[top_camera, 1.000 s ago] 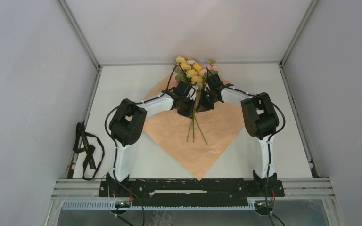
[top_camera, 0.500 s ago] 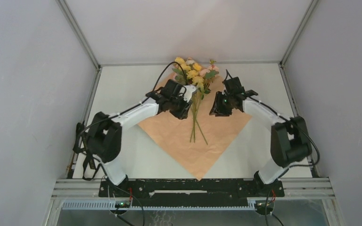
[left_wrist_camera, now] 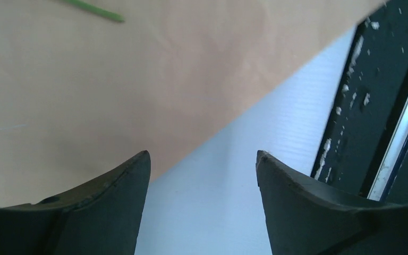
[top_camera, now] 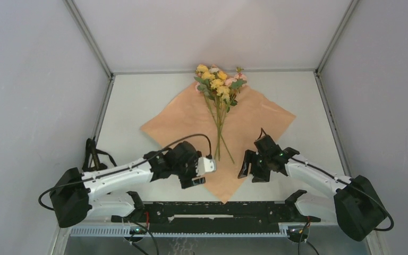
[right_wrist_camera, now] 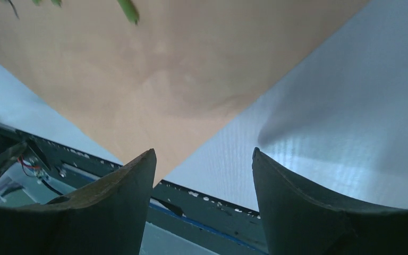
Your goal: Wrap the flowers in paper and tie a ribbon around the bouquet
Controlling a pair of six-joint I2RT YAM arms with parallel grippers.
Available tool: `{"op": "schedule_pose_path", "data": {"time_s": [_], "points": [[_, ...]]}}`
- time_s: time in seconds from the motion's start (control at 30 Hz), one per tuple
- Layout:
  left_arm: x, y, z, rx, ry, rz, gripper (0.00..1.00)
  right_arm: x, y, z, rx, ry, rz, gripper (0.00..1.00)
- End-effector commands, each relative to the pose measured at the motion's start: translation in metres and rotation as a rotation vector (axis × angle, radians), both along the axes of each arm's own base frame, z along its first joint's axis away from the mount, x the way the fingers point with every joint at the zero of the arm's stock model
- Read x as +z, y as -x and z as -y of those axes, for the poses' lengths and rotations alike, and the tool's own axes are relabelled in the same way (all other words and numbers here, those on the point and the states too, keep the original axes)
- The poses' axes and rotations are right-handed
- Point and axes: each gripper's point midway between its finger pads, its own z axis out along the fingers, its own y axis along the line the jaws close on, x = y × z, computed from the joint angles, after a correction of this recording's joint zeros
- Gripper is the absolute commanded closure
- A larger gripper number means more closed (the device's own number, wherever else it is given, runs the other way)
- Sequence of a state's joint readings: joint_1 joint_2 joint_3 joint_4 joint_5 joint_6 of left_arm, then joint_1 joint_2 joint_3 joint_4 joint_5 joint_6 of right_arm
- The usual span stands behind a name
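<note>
Jaws gape empty on our left gripper [left_wrist_camera: 203, 159] and right gripper [right_wrist_camera: 203, 156]. We reckon wrapping's up next: grab the paper [top_camera: 247, 127] by an edge, fold over the flowers [top_camera: 218, 85].

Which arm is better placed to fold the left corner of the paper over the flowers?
Probably left: the left end effector, open, hovers over the paper edge on that side; the right end effector is beyond the flowers.

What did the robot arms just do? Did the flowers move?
Both arms pulled back from the flowers to the near corner of the paper. The left gripper and right gripper opened wide and hold nothing. The flowers and the paper stayed where they were.
</note>
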State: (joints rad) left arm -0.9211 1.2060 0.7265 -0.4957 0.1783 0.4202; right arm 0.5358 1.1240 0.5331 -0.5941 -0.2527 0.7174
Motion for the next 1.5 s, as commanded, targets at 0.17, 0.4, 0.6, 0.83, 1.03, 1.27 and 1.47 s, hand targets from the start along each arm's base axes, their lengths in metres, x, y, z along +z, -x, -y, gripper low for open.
{"op": "schedule_pose_path", "data": {"time_s": [0.17, 0.4, 0.6, 0.83, 1.03, 1.27, 1.47], "points": [[-0.002, 0.031, 0.025, -0.274, 0.11, 0.248, 0.21, -0.009, 0.023, -0.053, -0.054, -0.182, -0.024, 0.25], [-0.031, 0.067, 0.044, -0.503, 0.054, 0.357, 0.19, 0.006, 0.011, -0.076, -0.088, -0.281, 0.029, 0.27], [-0.025, 0.064, 0.068, -0.545, 0.133, 0.442, 0.2, 0.006, 0.004, -0.078, -0.094, -0.308, 0.023, 0.26], [-0.036, 0.045, 0.079, -0.501, 0.057, 0.494, 0.34, 0.01, 0.002, -0.068, -0.093, -0.302, 0.032, 0.27], [-0.034, 0.033, 0.077, -0.457, -0.006, 0.516, 0.61, 0.017, 0.003, -0.052, -0.09, -0.295, 0.046, 0.27], [-0.02, 0.026, 0.082, -0.388, -0.025, 0.481, 1.0, 0.034, -0.003, -0.041, -0.023, -0.298, 0.084, 0.28], [0.014, 0.015, 0.091, -0.284, 0.067, 0.233, 1.0, 0.074, -0.037, -0.01, 0.029, -0.219, 0.206, 0.28]]}}
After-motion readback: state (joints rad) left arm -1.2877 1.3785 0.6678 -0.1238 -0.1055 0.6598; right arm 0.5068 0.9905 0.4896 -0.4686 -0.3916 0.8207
